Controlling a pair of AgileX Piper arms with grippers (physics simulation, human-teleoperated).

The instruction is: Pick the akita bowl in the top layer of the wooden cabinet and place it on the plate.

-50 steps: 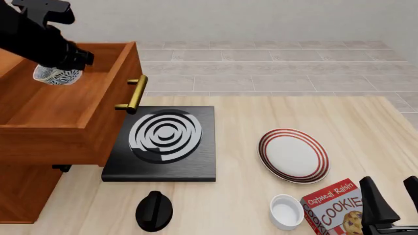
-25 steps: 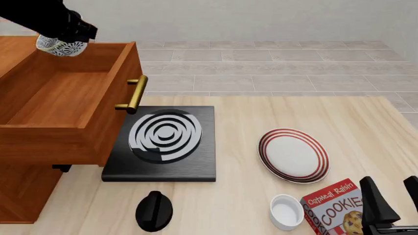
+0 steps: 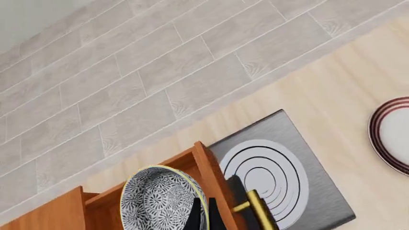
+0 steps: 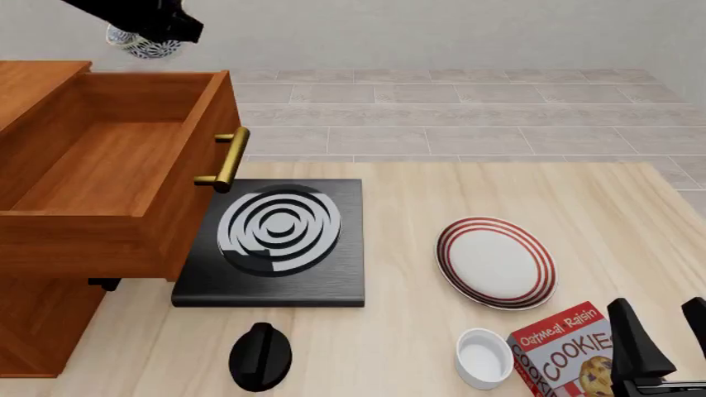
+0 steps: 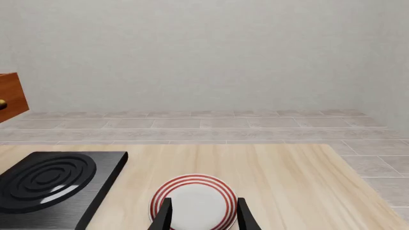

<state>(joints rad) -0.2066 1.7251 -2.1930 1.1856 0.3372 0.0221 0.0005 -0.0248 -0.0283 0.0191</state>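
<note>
Gripping the akita bowl [image 4: 145,43] by its rim, the left claw [image 4: 165,23] holds it high above the open top layer [image 4: 99,165], clear of its walls; the plate [image 4: 495,262] waits rightward; the right claw [image 5: 201,213] idles, spread wide.

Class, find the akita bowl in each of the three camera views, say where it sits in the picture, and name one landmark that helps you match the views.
Front view: the akita bowl is at the top left, under the left gripper, above the open top layer.
Left wrist view: it fills the bottom centre, rim pinched by the fingers.
Right wrist view: not in it.
Shared landmark: the plate.
</note>
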